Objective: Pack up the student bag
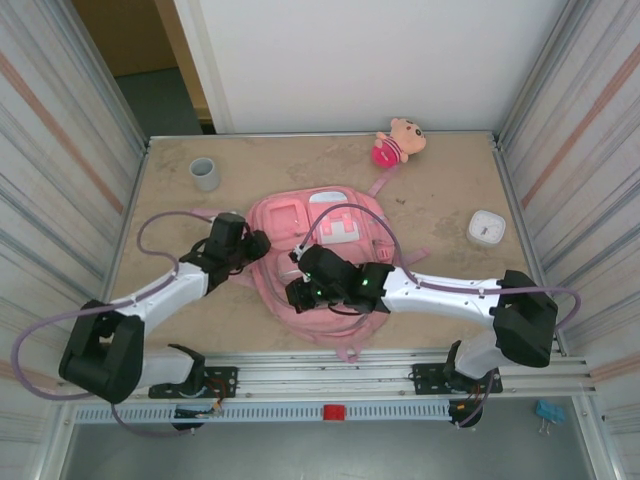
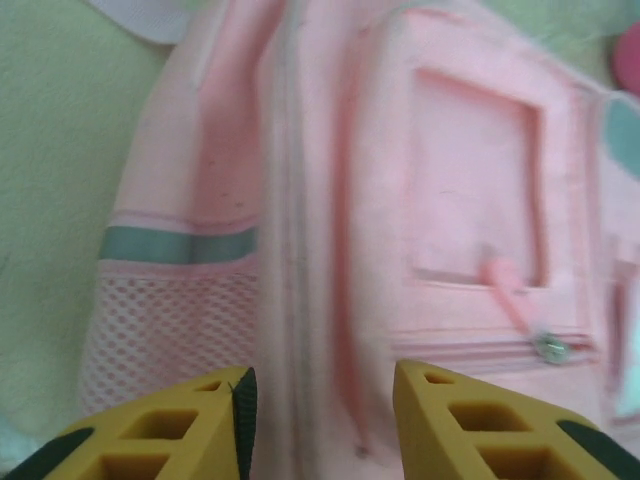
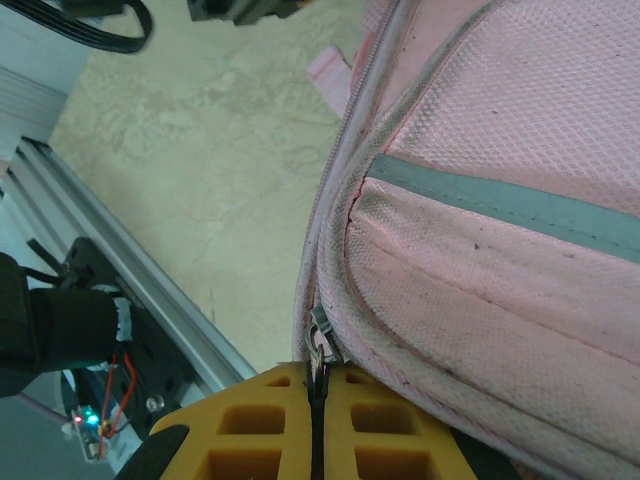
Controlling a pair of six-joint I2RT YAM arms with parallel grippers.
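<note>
Fingers of the right gripper (image 3: 318, 385) are pressed together on the metal zipper pull (image 3: 320, 345), at the near left edge of the student bag (image 1: 275, 215). The bag lies flat in the middle of the table (image 1: 440, 185), between the two arms. The left gripper (image 2: 320, 400) stands partway apart, astride the white-trimmed zip seam on the bag's left side (whether its pads touch the cloth I cannot tell).

The step in hand looks to be running the main zipper. To do it well, the pull should go along the track rather than up from it, following the curve of the corner. The left side should pin the cloth close beside the seam, or the soft bag will likely drag along with the slider.

From above, the right forearm lies low across the bag's near half, wrist turned leftward. The left arm comes in from its base with the elbow bent, wrist tipped down at the bag's left edge.
</note>
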